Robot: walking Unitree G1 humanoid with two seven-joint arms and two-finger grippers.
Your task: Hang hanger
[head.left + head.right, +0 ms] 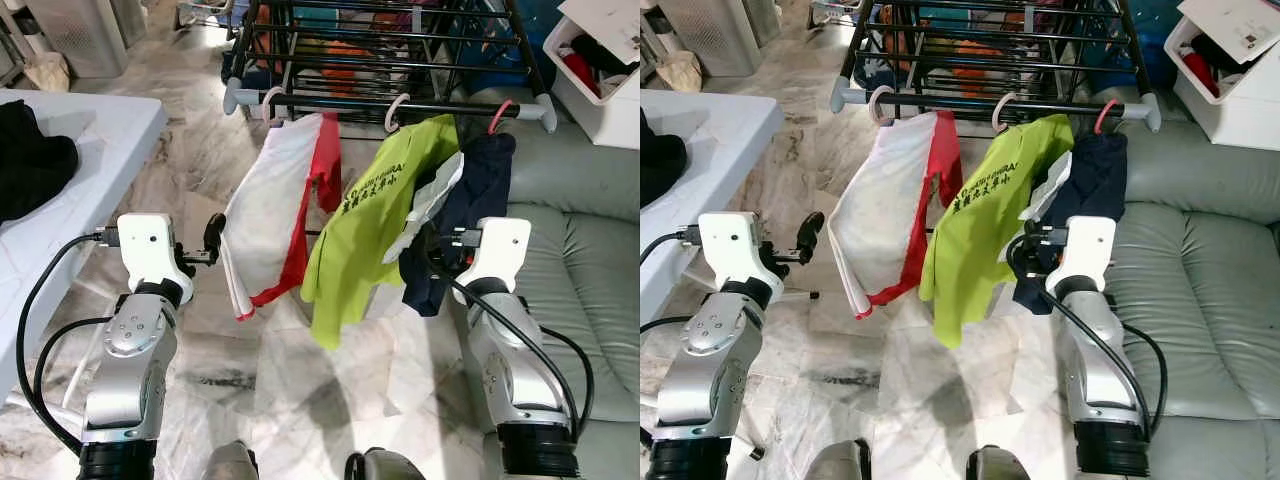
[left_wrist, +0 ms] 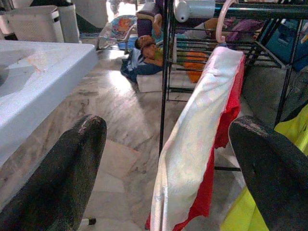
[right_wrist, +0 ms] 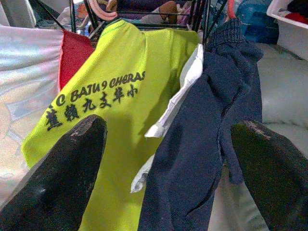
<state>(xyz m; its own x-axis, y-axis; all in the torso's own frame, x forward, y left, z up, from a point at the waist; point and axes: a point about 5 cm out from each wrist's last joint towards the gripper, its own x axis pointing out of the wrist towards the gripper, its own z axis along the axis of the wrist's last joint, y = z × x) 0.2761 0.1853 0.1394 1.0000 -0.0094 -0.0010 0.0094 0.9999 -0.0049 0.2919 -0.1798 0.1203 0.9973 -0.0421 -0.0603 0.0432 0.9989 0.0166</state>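
A black drying rack stands ahead, with three hangers hooked on its front rail. The left hanger carries a white and red shirt. From the middle hanger hangs a lime green shirt, and a red-hooked hanger holds a navy garment. My left gripper is open at the white shirt's left edge; the shirt hangs just beyond its fingers. My right gripper is open in front of the navy garment, holding nothing.
A white table with a dark garment is at my left. A grey-green sofa runs along the right, and a white bin sits behind it. Marble floor lies below the clothes.
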